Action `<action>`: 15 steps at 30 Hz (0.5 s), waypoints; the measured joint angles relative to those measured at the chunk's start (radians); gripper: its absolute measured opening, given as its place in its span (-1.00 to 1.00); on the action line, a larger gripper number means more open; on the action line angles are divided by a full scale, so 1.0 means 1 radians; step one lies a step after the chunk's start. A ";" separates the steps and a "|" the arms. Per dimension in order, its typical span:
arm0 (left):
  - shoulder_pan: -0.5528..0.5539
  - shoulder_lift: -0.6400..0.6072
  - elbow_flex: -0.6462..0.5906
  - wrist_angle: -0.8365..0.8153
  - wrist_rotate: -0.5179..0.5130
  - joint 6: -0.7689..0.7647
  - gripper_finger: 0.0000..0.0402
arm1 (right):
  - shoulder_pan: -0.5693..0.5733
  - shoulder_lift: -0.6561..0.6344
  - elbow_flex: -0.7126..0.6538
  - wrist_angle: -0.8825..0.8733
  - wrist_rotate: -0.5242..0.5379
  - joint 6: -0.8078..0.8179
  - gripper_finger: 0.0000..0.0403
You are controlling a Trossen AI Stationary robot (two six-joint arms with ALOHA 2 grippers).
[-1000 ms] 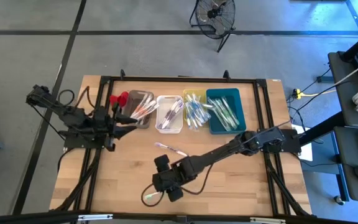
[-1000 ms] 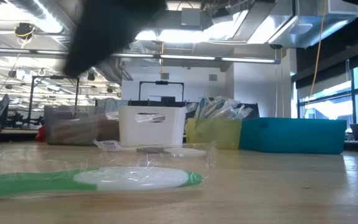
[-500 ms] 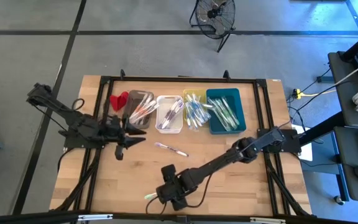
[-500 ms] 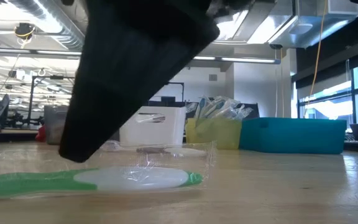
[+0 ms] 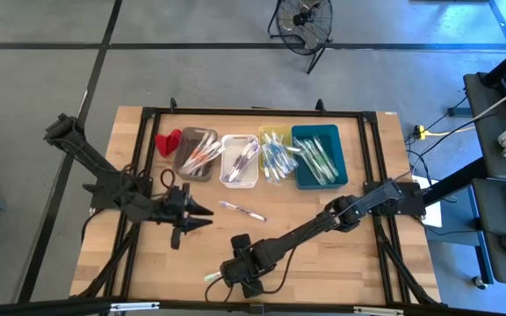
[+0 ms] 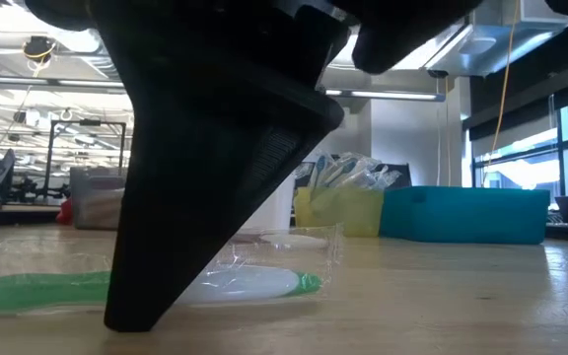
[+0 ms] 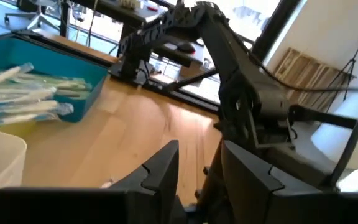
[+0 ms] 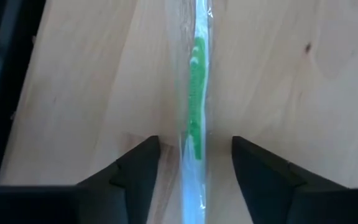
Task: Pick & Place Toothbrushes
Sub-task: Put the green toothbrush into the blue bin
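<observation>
The right gripper's (image 8: 194,168) fingers (image 8: 135,165) stand apart, straddling one green wrapped toothbrush (image 8: 196,106) on the worktop (image 5: 323,263) at 6 o'clock. The left gripper's (image 5: 202,214) fingers are parted, empty. A second toothbrush (image 5: 241,211) lies centrally; four bins (image 5: 328,171) line 12 o'clock.

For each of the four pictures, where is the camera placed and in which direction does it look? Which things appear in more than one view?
High view: above the table, looking straight down; both arms, left gripper, right gripper.
Low view: at table-top height, looking across; a dark finger of the right gripper close in front, beside the green toothbrush.
Left wrist view: looks past its open fingers toward the right arm and teal bin.
Right wrist view: looks down, open fingers straddling the green toothbrush.
Shared: the green toothbrush, in the low and right wrist views.
</observation>
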 joint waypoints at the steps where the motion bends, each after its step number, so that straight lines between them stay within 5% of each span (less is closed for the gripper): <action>1: -0.010 0.012 0.000 0.003 -0.006 -0.002 -0.42 | 0.000 0.001 0.000 0.000 0.006 0.009 -0.01; 11: -0.089 0.120 0.000 0.001 -0.123 -0.103 -0.42 | 0.001 0.001 -0.001 0.001 -0.035 0.077 -0.87; 15: -0.095 0.135 0.000 -0.029 -0.139 -0.113 -0.42 | 0.016 0.001 -0.001 -0.016 -0.013 0.140 -0.88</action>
